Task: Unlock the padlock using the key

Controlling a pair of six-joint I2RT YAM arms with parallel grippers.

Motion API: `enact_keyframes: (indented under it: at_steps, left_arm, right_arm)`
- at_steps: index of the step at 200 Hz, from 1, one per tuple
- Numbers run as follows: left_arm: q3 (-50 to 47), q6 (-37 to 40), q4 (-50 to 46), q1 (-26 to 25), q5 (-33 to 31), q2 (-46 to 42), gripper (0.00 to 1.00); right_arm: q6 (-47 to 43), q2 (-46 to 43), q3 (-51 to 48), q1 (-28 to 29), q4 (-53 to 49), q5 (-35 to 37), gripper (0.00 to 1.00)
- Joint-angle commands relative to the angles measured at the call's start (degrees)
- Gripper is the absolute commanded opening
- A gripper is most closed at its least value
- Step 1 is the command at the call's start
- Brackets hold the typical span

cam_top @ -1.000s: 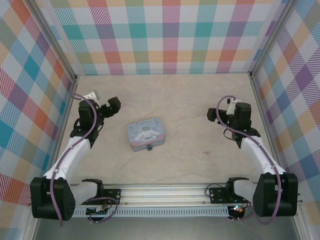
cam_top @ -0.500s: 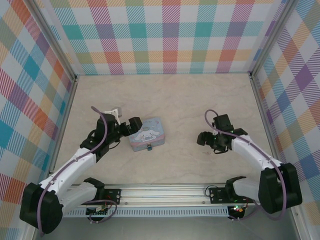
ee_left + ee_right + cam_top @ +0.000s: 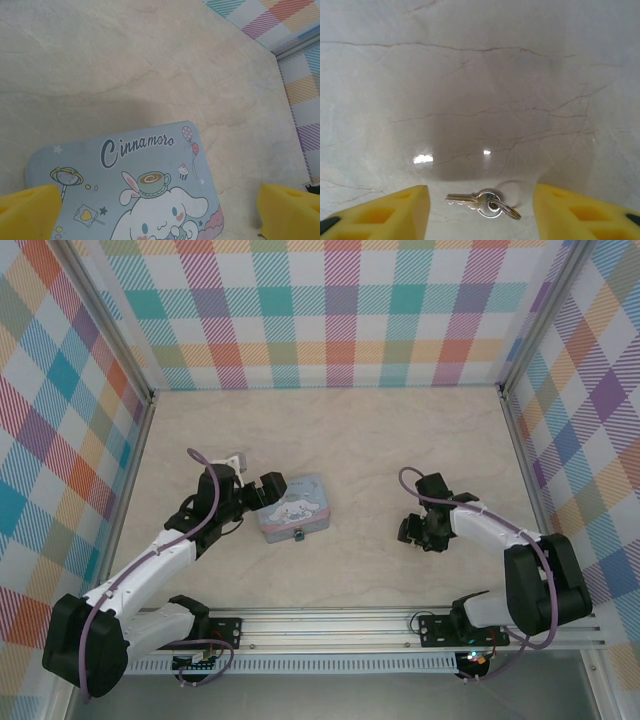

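A small silver key (image 3: 470, 200) on a split ring lies flat on the marble-look table. My right gripper (image 3: 482, 212) hangs low over it, its yellow fingers (image 3: 385, 212) either side of the key and touching nothing, and it is closing. In the top view the right gripper (image 3: 414, 531) is right of centre. The padlock (image 3: 298, 535) hangs on the front edge of the pastel-blue cartoon tin (image 3: 292, 506). My left gripper (image 3: 262, 492) sits at the tin's left end. In the left wrist view it (image 3: 159, 220) stands wide open above the tin lid (image 3: 150, 165).
Plaid walls (image 3: 340, 310) close the table in on three sides, and a metal rail (image 3: 330, 625) runs along the near edge. Bare tabletop (image 3: 360, 440) lies behind the tin and between the two arms.
My right gripper has swung inward and down over the key, and its jaws have narrowed. The left arm reached the tin half a second ago and has barely moved since.
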Motion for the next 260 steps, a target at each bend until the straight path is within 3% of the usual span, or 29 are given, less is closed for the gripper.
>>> enact_keyframes:
  at_steps: [1, 64, 137, 224, 260]
  left_arm:
    - [2.20, 1.46, -0.47, -0.49, -0.47, -0.78, 1.00]
    - [2.49, 1.98, -1.40, -0.49, -0.87, -1.51, 1.00]
    - [2.82, 2.16, -2.05, -0.49, -1.07, -1.71, 1.00]
    - [2.99, 2.34, -2.93, -0.49, -1.88, -2.39, 1.00]
    - [3.72, 2.35, -3.15, -0.49, -1.51, -2.70, 1.00]
  right_arm:
    - [-0.07, 1.24, 2.40, 0.66, -3.12, 0.16, 0.50]
    - [-0.51, 4.65, 3.90, 2.48, -5.23, 1.08, 0.31]
    - [-0.97, 8.17, 5.97, 4.46, -8.34, 3.60, 0.23]
    - [-0.82, 10.58, 6.85, 5.95, -9.14, 4.45, 0.00]
    - [0.45, 7.93, 6.02, 6.63, -7.18, 3.76, 0.00]
